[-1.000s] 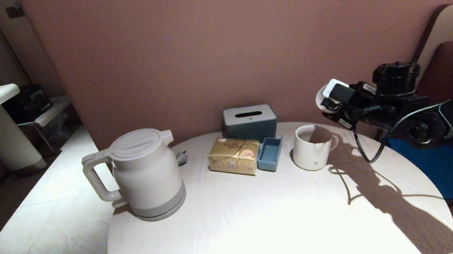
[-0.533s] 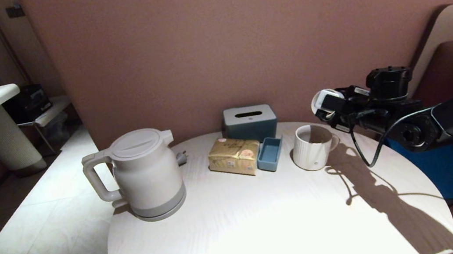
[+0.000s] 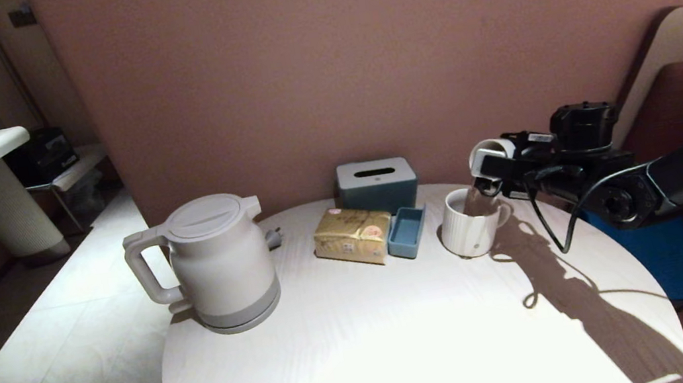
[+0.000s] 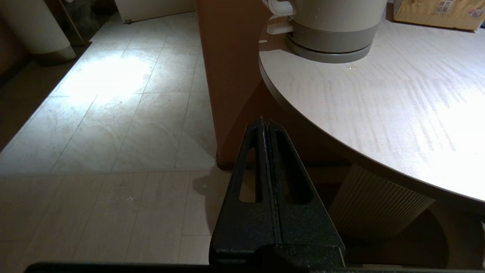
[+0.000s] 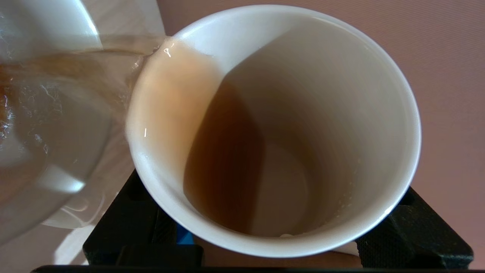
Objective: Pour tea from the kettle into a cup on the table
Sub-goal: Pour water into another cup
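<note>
The right wrist view shows tea (image 5: 223, 159) running over the rim of the tilted cup (image 5: 326, 113). In the head view the right pincer (image 3: 490, 165) grips that cup over the ribbed mug (image 3: 468, 224) at the table's (image 3: 403, 343) far right. The kettle (image 3: 221, 262) stands upright far left, beside a wrapped pack (image 3: 353, 235), blue tray (image 3: 407, 232) and tissue box (image 3: 377, 183). The left pincer (image 4: 265, 125) hangs closed, empty, beside the table.

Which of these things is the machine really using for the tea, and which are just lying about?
In use: small white cup in the right pincer, tipped over the ribbed mug; tea; table.
Lying about: kettle, tissue box, yellow packet, blue tray.
</note>
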### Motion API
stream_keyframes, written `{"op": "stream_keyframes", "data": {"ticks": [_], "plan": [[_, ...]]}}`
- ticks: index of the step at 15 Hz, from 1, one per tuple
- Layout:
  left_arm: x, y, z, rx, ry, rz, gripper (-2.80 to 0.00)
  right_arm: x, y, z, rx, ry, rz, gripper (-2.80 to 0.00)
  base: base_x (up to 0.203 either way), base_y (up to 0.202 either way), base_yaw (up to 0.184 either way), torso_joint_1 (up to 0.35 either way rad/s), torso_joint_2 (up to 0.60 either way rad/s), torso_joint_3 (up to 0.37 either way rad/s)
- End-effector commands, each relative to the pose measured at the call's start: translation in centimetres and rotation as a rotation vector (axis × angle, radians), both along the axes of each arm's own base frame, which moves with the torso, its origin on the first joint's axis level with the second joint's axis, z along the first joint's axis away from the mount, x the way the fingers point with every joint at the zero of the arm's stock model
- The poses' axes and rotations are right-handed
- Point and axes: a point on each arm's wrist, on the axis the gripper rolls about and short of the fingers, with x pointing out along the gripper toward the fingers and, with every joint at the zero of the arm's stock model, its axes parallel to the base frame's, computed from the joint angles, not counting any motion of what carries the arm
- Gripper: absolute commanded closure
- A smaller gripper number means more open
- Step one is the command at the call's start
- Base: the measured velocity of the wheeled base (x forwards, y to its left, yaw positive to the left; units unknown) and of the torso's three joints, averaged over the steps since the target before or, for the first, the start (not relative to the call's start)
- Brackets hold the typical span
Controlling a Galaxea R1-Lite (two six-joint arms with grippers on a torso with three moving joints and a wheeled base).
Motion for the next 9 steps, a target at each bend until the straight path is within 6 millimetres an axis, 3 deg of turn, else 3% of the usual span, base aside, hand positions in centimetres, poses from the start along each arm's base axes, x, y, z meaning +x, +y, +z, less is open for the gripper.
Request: {"op": "stream_keyframes", "data": {"ticks": [1, 9], "plan": [[0.01, 0.0, 0.0, 0.0, 0.002, 0.002, 0.0, 0.1, 0.18, -0.16, -0.008, -0.002, 0.003, 0.0, 0.0, 0.0, 0.0, 0.0, 0.0, 0.0], [0.01, 0.0, 0.0, 0.0, 0.002, 0.002, 0.0, 0.5, 0.18, 0.76, -0.144, -0.046, 0.013, 0.0, 0.0, 0.0, 0.0, 0.0, 0.0, 0.0]]}}
